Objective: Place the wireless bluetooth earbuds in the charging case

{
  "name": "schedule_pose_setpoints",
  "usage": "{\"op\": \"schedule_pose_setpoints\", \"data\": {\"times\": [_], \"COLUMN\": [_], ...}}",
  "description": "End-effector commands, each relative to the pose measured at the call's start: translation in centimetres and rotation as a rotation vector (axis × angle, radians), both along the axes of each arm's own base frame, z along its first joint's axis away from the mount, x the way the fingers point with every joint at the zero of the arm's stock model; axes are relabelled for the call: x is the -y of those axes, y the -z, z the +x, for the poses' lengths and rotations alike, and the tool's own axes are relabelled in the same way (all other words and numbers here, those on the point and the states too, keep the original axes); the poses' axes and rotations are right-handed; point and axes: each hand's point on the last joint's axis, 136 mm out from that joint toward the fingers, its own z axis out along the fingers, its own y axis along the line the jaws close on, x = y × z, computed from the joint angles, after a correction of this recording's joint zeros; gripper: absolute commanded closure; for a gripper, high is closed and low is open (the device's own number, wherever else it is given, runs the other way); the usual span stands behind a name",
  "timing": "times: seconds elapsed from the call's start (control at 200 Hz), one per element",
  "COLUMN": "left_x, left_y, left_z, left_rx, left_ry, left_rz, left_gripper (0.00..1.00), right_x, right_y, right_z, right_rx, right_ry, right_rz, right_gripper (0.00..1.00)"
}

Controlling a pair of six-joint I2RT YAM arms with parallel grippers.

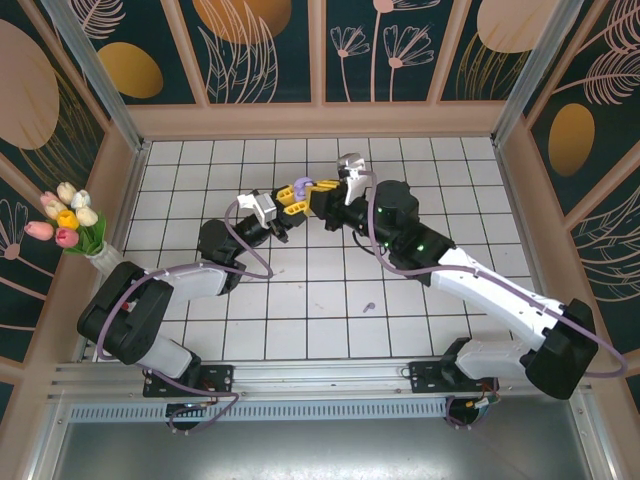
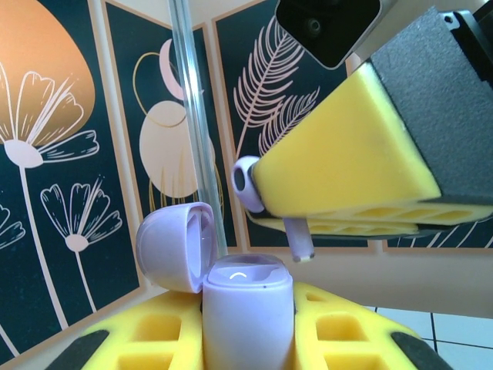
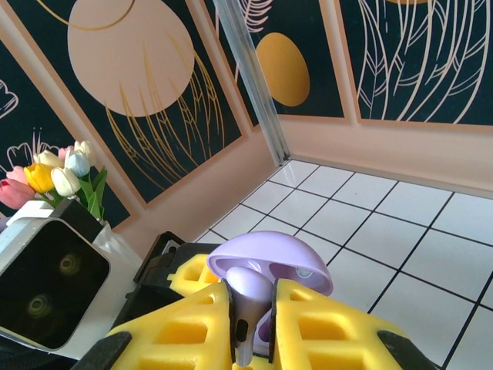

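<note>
A purple charging case (image 2: 246,316) stands upright between the yellow foam fingers of my left gripper (image 2: 248,348), which is shut on it. Its lid (image 2: 173,247) hangs open to the left. My right gripper (image 3: 250,312) is shut on a purple earbud (image 3: 248,297). In the left wrist view that earbud (image 2: 299,240) hangs stem down just above the case's open top, a little to the right and apart from it. From above, both grippers meet over the middle of the floor, left gripper (image 1: 286,202) and right gripper (image 1: 320,196), with the case (image 1: 303,186) between them. Another small purple earbud (image 1: 368,306) lies on a tile.
White tiled floor (image 1: 330,330) inside walls with flower panels. A vase of tulips (image 1: 68,225) stands by the left wall. The arms' bases sit at the near edge.
</note>
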Motion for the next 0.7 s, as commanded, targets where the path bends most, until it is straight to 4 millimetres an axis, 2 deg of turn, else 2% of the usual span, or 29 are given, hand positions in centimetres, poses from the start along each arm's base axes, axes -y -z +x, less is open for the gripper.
{"op": "schedule_pose_setpoints", "data": {"times": [0.0, 0.195, 0.455, 0.696], "left_x": [0.4, 0.5, 0.4, 0.4], "left_y": [-0.8, -0.6, -0.2, -0.5], "left_z": [-0.2, -0.1, -0.1, -0.2], "left_rx": [0.01, 0.005, -0.001, 0.002], "left_ry": [0.027, 0.029, 0.026, 0.029], "left_rz": [-0.015, -0.012, -0.01, -0.015], "left_gripper": [1.0, 1.0, 1.0, 1.0], "right_x": [-0.4, -0.5, -0.2, -0.4], "right_y": [-3.0, -3.0, -4.1, -3.3], "right_z": [0.1, 0.3, 0.0, 0.3], "right_rx": [0.058, 0.058, 0.074, 0.06], "right_ry": [-0.014, -0.013, -0.015, -0.008], "right_rz": [0.06, 0.059, 0.077, 0.063], "right_gripper": [0.83, 0.84, 0.84, 0.84]}}
